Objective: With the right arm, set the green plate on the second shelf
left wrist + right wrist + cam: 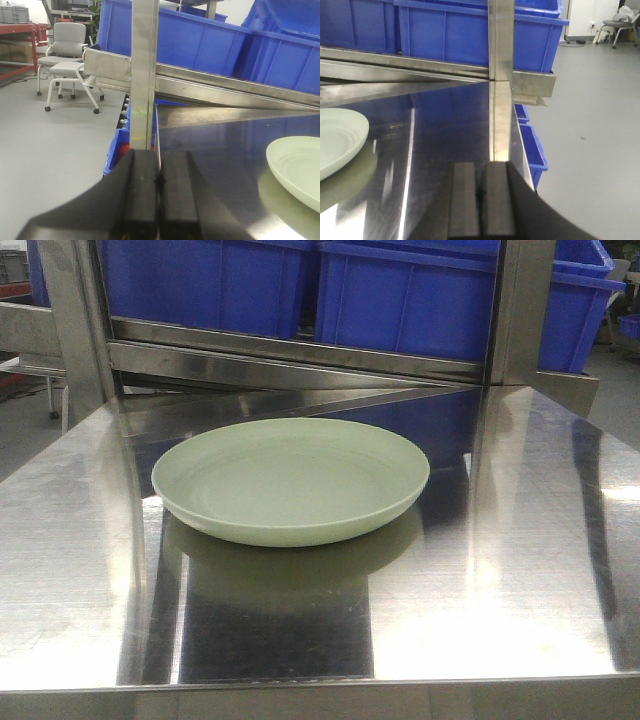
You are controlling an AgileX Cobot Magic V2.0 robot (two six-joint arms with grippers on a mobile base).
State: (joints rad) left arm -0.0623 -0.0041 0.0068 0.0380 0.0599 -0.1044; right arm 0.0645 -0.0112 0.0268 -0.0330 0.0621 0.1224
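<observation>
The green plate (290,480) sits right side up and flat on the shiny steel tabletop (520,570), near its middle, with its own reflection showing on the metal just in front of it. Nothing rests in the plate and nothing touches it. The left hand (159,195) is low over the tabletop off to the plate's left, its two dark fingers pressed together with no gap between them and nothing held. The right hand (481,200) is off to the plate's right, also closed finger against finger and empty. Both hands are well apart from the plate's rim. Behind the plate a steel rail (300,350) runs across, and above it stand large blue bins (400,290) side by side. An upright post (144,75) rises behind and to the left of the plate, at the tabletop's edge. Farther left of the plate, out on the grey floor, stand pale office chairs (67,55).
</observation>
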